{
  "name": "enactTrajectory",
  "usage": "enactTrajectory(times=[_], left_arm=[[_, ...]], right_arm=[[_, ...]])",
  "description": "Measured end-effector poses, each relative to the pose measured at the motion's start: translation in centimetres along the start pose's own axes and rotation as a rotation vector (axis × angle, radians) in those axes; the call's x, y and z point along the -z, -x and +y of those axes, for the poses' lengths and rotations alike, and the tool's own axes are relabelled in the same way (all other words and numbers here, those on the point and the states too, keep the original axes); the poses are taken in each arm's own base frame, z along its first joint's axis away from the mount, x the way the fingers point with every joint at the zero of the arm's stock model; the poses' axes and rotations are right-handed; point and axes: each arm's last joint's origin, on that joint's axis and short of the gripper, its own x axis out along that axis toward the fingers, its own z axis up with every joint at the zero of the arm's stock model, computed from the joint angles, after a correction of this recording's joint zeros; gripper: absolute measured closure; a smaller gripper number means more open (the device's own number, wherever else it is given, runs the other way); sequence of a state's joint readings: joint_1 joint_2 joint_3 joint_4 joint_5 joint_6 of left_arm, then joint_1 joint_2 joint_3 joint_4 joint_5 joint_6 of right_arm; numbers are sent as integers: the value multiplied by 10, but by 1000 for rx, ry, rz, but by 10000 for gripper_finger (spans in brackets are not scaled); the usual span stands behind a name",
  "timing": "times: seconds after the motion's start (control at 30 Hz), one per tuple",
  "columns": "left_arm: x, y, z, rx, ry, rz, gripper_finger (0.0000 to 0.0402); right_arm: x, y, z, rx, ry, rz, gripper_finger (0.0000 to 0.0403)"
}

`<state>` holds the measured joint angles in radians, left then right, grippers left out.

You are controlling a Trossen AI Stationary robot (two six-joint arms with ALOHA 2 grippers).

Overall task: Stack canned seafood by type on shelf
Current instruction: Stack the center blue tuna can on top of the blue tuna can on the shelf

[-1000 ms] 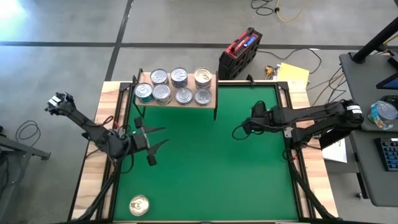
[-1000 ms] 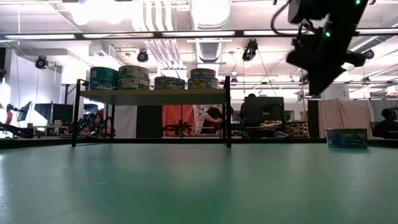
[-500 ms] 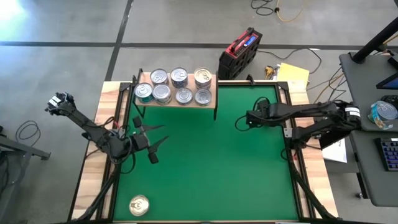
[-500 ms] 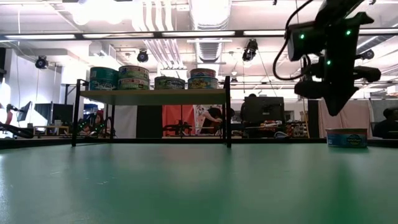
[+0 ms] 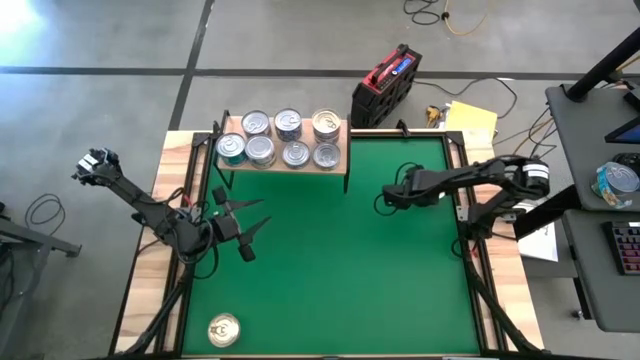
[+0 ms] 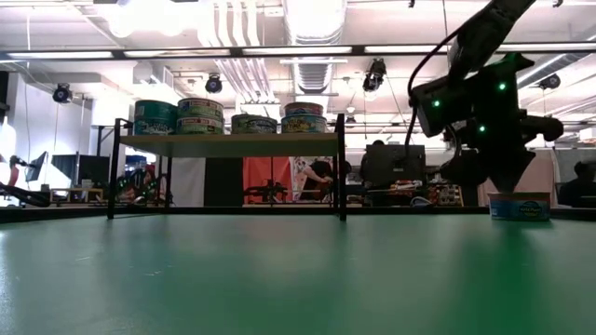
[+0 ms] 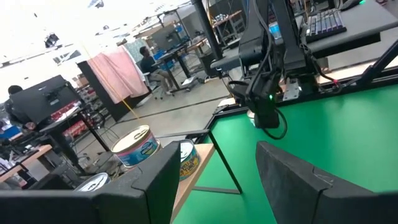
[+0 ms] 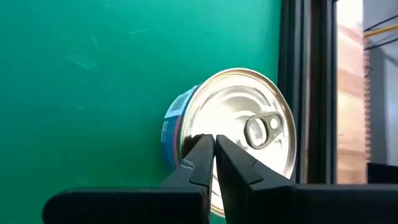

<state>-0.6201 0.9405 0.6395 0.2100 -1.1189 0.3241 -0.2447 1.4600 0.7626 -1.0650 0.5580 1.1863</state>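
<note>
Several canned seafood tins stand on the shelf at the far left of the green mat. One silver-lidded, blue-sided tin rests on its base against the mat's right frame. It also shows at the right of the low view, tin, but my right arm covers it from above. My right gripper, shut, slants down over this tin. Another tin sits lid up at the near left. My left gripper hovers open and level before the shelf, holding nothing. My right gripper's shut fingertips stand just above the lid's rim on the side away from the frame, slanting down from above. Whether they touch the lid I cannot tell. The tin sits flat on the mat.
A black frame rail runs along the mat's right edge beside the tin, with bare wood beyond. A red-and-black case and a yellow pad lie past the far edge. Open mat fills the middle.
My right gripper has come down toward the tin by the right frame and has tipped so its fingers slant toward that frame. The tin has not moved.
</note>
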Motion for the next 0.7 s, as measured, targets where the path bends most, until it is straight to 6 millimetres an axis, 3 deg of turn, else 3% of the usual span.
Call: enactTrajectory(times=[0.37,0.7], left_arm=[[0,0,0,0,-1,0,208],[-2,0,1,-1,5,-3,208]], right_arm=[[6,7,9,-98,37,1,390],[10,32,19,-404,81,-3,390]])
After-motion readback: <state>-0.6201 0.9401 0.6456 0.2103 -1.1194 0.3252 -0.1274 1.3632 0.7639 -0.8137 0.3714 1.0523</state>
